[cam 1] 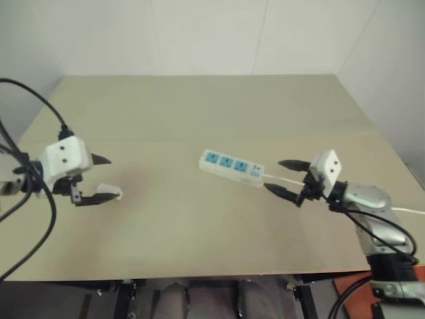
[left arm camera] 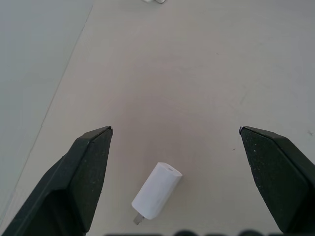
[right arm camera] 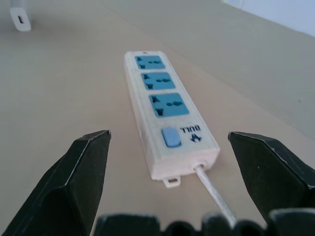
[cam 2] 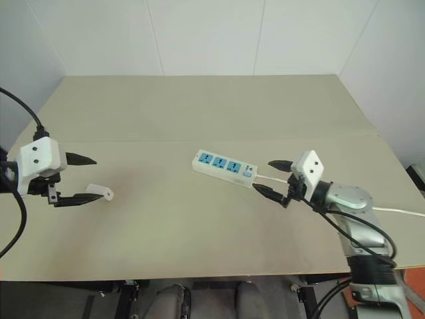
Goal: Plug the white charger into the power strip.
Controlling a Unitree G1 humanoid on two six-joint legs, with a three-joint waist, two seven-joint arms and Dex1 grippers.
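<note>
Nearby, white charger (left arm camera: 156, 191) lay between the left end effector's (cam 1: 98, 179) spread, empty fingers; right end effector (cam 2: 275, 178), also released, faced the power strip (cam 2: 223, 167).

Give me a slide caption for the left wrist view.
Open left hand poised over the white charger lying loose on the table, prongs toward the camera.

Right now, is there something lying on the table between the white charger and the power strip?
No. In the right eye view, only bare table lies between the white charger and the power strip.
</note>
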